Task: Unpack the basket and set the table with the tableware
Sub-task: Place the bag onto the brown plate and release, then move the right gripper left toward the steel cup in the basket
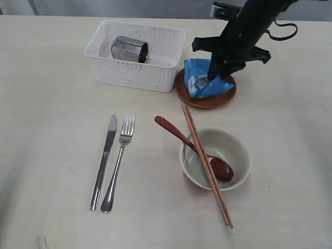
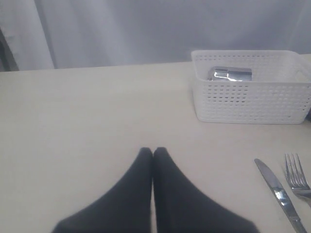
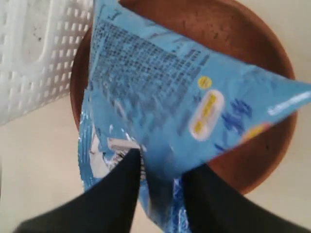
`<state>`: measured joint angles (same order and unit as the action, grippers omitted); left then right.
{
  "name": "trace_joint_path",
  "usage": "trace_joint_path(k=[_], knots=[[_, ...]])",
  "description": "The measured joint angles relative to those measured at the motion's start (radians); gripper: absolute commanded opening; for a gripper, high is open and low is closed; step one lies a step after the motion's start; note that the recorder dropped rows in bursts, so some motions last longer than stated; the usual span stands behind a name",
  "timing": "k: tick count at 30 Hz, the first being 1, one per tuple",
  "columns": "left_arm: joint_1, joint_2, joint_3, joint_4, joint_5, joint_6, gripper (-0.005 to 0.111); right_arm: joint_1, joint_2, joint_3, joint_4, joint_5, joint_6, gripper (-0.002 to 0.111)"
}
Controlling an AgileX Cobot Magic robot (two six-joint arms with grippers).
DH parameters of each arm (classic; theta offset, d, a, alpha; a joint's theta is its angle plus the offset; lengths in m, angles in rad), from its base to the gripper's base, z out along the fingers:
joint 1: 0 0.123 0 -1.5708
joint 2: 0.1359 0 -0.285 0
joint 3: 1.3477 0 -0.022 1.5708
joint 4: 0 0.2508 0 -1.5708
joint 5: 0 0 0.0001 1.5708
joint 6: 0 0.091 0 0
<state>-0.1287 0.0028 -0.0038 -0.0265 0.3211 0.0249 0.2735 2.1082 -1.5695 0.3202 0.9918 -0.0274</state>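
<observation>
One pale desk [image 1: 52,104] carries everything you see. At its far side stands the white basket [image 1: 155,75], with only the steel cup [image 1: 129,49] inside, lying on its side. Your right arm [image 1: 244,31] slants down from the far right, just beside the basket, and ends over the brown plate [image 1: 207,101]. The right gripper [image 3: 160,162] points down with its fingers apart and a fold of the blue packet [image 1: 199,83] between them. You cannot tell whether they pinch it or stand loose. The packet rests on the plate. Nearer sits the grey-green bowl [image 1: 228,140], with the chopsticks [image 1: 207,166] laid across its rim and the red-brown spoon [image 1: 174,129] resting in it, handle out. Left of the bowl the knife [image 1: 104,161] and fork [image 1: 118,166] lie side by side. Your left gripper [image 2: 153,151] is closed on nothing, fingertips touching, held well above bare desk and well apart from the basket
</observation>
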Motion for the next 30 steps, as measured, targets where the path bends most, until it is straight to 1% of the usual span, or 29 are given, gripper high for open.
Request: trace_joint_path(k=[2,4,9,14,18,21,25,30], knots=[[0.0,0.0,0.0,0.0,0.0,0.0,0.0,0.002,0.002,0.0,0.002,0.002,-0.002,0.06],[0.0,0.0,0.0,0.0,0.0,0.0,0.0,0.002,0.003,-0.004,0.002,0.005,-0.005,0.065],[0.0,0.0,0.0,0.0,0.0,0.0,0.0,0.002,0.003,-0.05,-0.017,0.082,-0.007,0.065],[0.0,0.0,0.0,0.0,0.0,0.0,0.0,0.002,0.001,-0.181,-0.027,0.191,0.005,0.065],[0.0,0.0,0.0,0.0,0.0,0.0,0.0,0.021,-0.026,-0.265,0.016,0.203,-0.004,0.065],[0.0,0.0,0.0,0.0,0.0,0.0,0.0,0.054,-0.037,-0.301,0.158,0.166,-0.058,0.065],[0.0,0.0,0.0,0.0,0.0,0.0,0.0,0.114,-0.028,-0.312,0.321,0.041,-0.105,0.065],[0.0,0.0,0.0,0.0,0.0,0.0,0.0,0.162,0.037,-0.312,0.392,-0.087,-0.13,0.065]])
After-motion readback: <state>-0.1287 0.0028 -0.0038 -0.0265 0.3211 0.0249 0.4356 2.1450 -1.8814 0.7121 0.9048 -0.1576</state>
